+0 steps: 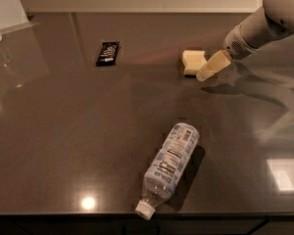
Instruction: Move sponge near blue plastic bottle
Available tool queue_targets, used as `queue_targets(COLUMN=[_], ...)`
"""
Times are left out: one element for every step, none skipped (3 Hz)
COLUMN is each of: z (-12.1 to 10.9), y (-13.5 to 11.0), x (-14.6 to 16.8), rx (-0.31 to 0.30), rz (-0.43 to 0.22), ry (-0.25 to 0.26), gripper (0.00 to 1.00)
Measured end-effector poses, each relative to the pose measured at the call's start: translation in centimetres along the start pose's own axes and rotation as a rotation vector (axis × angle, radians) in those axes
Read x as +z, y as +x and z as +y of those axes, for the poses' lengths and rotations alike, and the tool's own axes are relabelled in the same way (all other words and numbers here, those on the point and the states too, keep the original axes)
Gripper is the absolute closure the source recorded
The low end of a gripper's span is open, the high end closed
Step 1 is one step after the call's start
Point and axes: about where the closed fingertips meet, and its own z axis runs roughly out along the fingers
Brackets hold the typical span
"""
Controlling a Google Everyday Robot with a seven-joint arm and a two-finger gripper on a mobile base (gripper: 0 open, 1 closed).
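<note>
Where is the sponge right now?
Camera view, upper right: the sponge lies on the table beside the claw, far behind the toppled blue plastic bottle.

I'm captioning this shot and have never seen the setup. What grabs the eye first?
The blue plastic bottle stands out most, lying on its side near the front edge of the dark table with its cap toward that edge. Farther back on the right, the gripper slants down at the right side of the pale sponge. A black wrapped bar lies back left.
</note>
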Motion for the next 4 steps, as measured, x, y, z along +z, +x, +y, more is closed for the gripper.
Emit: queue_targets(z=[0.0,0.4,0.9,1.3], y=[-0.4,-0.6,-1.1,-1.5], x=[1.4,2.8,3.8,4.1], rx=[0.014,0.018,0.007,0.001], rz=[-0.004,-0.005,-0.008,-0.015], ry=[-0.023,-0.048,-0.072,-0.085], gripper=[0.00,0.00,0.17,0.41])
